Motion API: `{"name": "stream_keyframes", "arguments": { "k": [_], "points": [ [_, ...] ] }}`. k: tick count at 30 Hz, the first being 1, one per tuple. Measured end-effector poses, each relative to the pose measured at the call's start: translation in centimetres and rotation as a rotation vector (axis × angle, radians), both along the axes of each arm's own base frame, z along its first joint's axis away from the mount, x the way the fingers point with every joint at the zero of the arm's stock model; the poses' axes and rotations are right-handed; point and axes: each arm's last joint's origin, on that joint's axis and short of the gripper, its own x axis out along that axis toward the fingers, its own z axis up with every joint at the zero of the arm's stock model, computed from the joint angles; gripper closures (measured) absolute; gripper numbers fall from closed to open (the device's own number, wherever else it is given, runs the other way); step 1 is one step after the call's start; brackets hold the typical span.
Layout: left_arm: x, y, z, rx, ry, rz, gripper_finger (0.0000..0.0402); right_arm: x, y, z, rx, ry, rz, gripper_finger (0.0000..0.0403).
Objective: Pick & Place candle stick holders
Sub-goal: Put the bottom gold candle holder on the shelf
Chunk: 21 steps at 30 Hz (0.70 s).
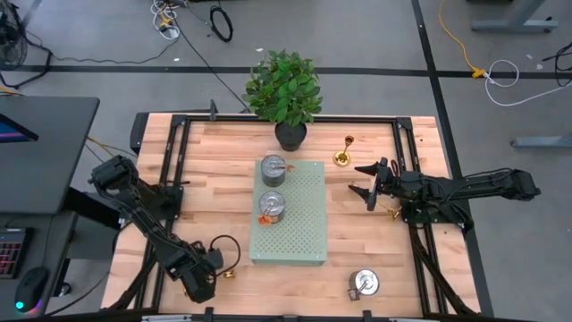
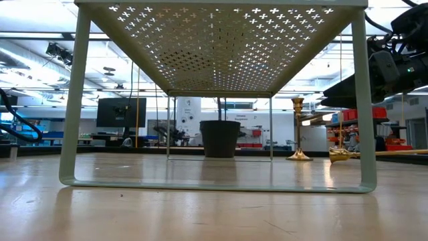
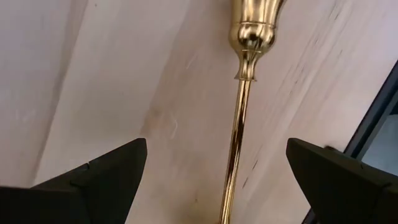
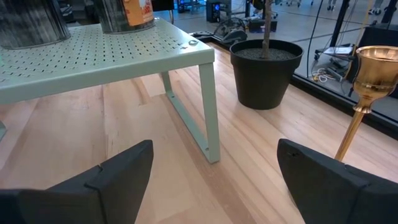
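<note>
Left pincer (image 1: 213, 268) hangs low at about seven o'clock on the counter (image 1: 214, 170), its fingers spread wide. A gold candle holder (image 3: 239, 118) lies flat on the wood between them in the left wrist view, untouched. Its slim stem runs straight ahead along the pincer's own reach, so the fingers stand on either side of the stem and would close across it. By my reading this arm is the nearer one and needs only to drop and squeeze.

Right pincer (image 1: 368, 182) sits at about three o'clock, also spread and empty, pointing toward the green board (image 1: 299, 241) at the counter's centre. A second gold holder (image 1: 343, 154) stands upright just off its one o'clock side, near the potted plant (image 1: 284, 94) at twelve. Something small and gold (image 1: 391, 211) lies by the right arm's wrist, too small to name for certain.

Two squat silver tins (image 1: 273, 168) and (image 1: 272, 206) stand on the board's top, one behind the other. A third silver tin (image 1: 363, 283) rests on the bare wood at about five o'clock, well apart from both pincers.
</note>
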Motion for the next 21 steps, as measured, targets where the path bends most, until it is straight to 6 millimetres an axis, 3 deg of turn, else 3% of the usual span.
{"name": "stream_keyframes", "arguments": {
  "k": [10,21],
  "points": [
    [-0.1,0.0,-0.1,-0.008,0.024,0.005,0.0005,0.0,0.0,0.0,0.0,0.0,0.0,0.0055],
    [0.0,-0.5,-1.7,-0.016,0.136,-0.017,0.0006,0.0,0.0,0.0,0.0,0.001,0.0,0.0055]
  ]
}}
